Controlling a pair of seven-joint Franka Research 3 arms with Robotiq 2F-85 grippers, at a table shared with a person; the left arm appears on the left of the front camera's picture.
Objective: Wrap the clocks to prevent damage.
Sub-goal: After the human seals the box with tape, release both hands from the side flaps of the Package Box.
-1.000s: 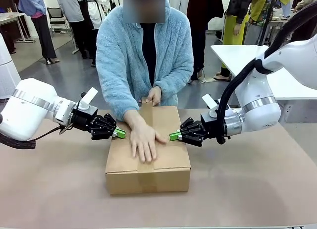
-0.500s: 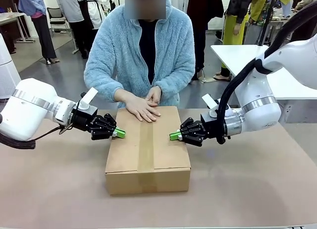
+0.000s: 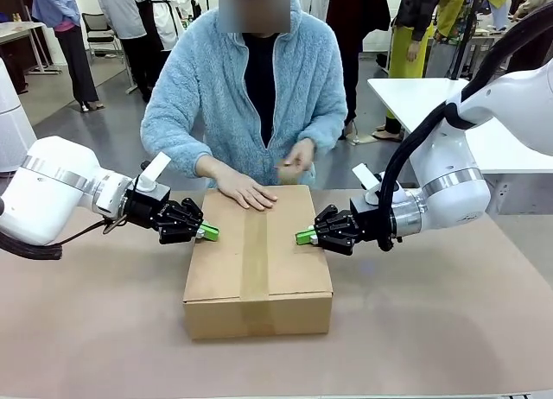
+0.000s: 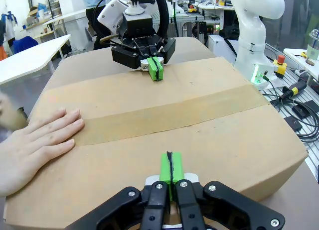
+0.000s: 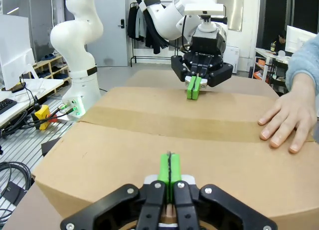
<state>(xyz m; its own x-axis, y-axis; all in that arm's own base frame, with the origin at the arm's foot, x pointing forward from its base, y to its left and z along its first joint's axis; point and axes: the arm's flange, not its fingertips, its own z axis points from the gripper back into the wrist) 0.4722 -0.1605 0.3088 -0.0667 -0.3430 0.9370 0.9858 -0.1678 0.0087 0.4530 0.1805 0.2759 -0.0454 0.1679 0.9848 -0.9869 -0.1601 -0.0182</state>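
From the front, a closed cardboard box (image 3: 257, 262) sits in the middle of the table (image 3: 449, 330), a strip of brown tape (image 3: 254, 254) running down its lid. The left hand (image 3: 207, 232) presses its clenched green pads against the box's left upper edge, and the right hand (image 3: 305, 237) does the same at the right edge, both holding nothing. The person's hand (image 3: 244, 192) lies flat on the far end of the lid; the person's other hand (image 3: 299, 154) is raised off it, above the box's far edge. No clock or wrapped bundle can be seen outside the box. In the left wrist view, the left hand (image 4: 171, 171), pads together, rests at the lid's near edge, the right hand (image 4: 155, 68) opposite, the person's hand (image 4: 35, 148) flat on the lid to the left. In the right wrist view, the right hand (image 5: 169, 171) sits shut at the near edge, the left hand (image 5: 193, 87) across the box, the person's hand (image 5: 286, 118) on the lid to the right.
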